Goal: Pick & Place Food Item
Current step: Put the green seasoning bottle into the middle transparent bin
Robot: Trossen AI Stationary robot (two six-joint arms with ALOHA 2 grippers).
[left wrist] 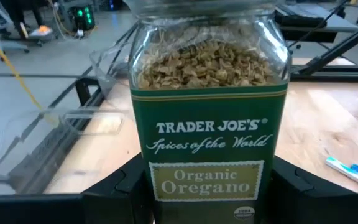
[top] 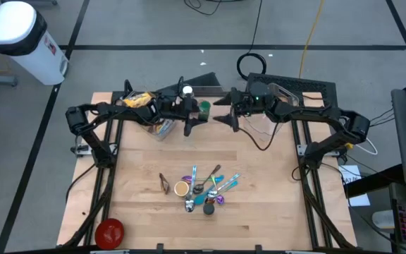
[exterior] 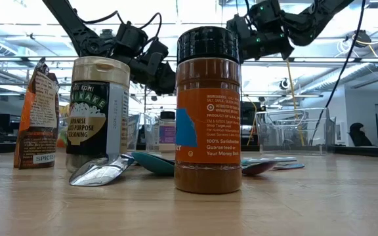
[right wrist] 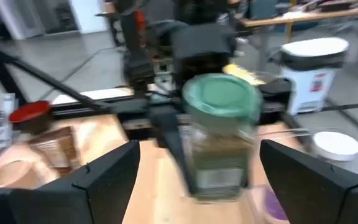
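- The left gripper's [top: 201,115] fingers [left wrist: 129,186] are clenched on either side of a glass jar of Trader Joe's organic oregano [left wrist: 209,118], pressing against its green label and holding it upright, raised above the far part of the counter [top: 259,212].
- The jar has a green lid [right wrist: 220,98], seen in the high view as a green spot between the two grippers.
- The right gripper [top: 225,117] faces the jar from the other side, its fingers [right wrist: 107,177] spread wide and released, flanking the jar without touching it.
- Behind the left arm a yellow food packet [top: 137,99] lies at the counter's far left edge.
- Nearer the front, a cluster of coloured spoons [top: 213,189], a brown-filled spice bottle with a black cap [exterior: 208,110], a Japanese all-purpose seasoning jar [exterior: 98,113] and a brown spice pouch [exterior: 37,115] sit together on the counter.
- A red bowl lies at the front left corner.
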